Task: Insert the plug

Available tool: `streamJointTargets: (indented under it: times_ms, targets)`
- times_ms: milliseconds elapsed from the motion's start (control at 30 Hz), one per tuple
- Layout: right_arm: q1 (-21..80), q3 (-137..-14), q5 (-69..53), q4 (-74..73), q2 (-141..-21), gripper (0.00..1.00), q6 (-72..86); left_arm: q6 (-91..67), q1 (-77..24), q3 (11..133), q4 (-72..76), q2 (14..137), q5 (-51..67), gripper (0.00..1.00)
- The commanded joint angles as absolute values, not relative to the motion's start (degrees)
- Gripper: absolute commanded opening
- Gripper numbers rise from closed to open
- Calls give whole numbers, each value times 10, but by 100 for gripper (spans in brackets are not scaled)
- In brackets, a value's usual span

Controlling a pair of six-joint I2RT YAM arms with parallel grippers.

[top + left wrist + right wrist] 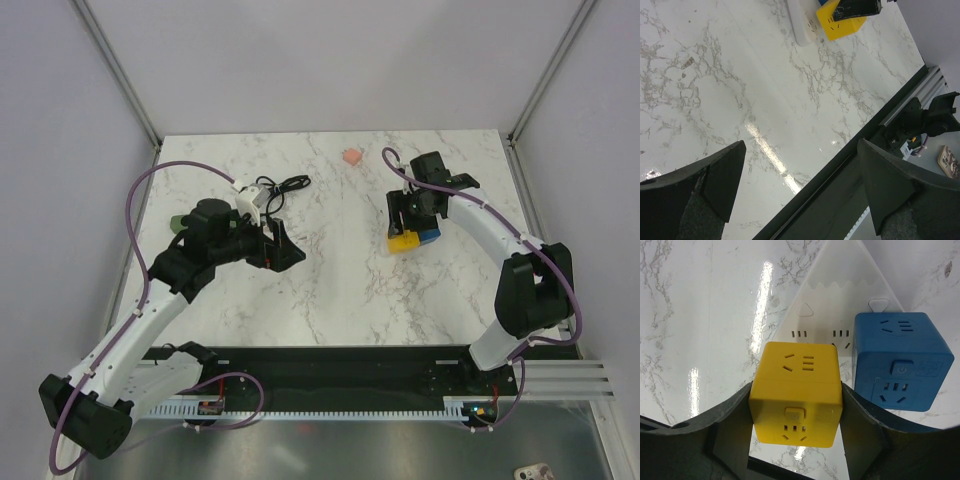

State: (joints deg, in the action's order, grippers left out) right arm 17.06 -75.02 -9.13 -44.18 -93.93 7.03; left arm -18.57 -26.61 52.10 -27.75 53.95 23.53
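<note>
The right claw was pinching the yellow cube, one finger pressed on each side. The cube stood at the near end of the white strip, and the blue cube stood just beside it, to its right in the wrist view. Whether the yellow cube was seated in the strip or lifted off it could not be told.

The plug, as far as it could be judged, was the yellow cube in the right claw. A small teal-green thing well to the left of the strip, across the table, was mostly hidden behind the left arm's wrist. The left claw hung spread wide and empty between that thing and the strip, pointing toward the strip. The black cable lay coiled to the strip's left, just beyond that claw.

The main risk seemed to be at the right claw, which was on the plug. It was holding the yellow cube, and moving that block at an angle could drag or tip the strip and jostle the blue cube. The left claw had no need to reach for the plug, and a wide swing could snag the cable. The plug was already at the strip, where a tilted grip would make the pins miss their slots.
</note>
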Motion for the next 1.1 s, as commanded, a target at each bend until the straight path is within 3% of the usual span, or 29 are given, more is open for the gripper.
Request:
streamJointTargets:
  times_ms: [0,1067]
  targets:
    - [169,-773,-89,-424,-941,0,55,-161,-267,519,-273,531,223,100]
    - [198,-722,-19,-375,-976,0,53,-161,-267,521,-273,537,226,100]
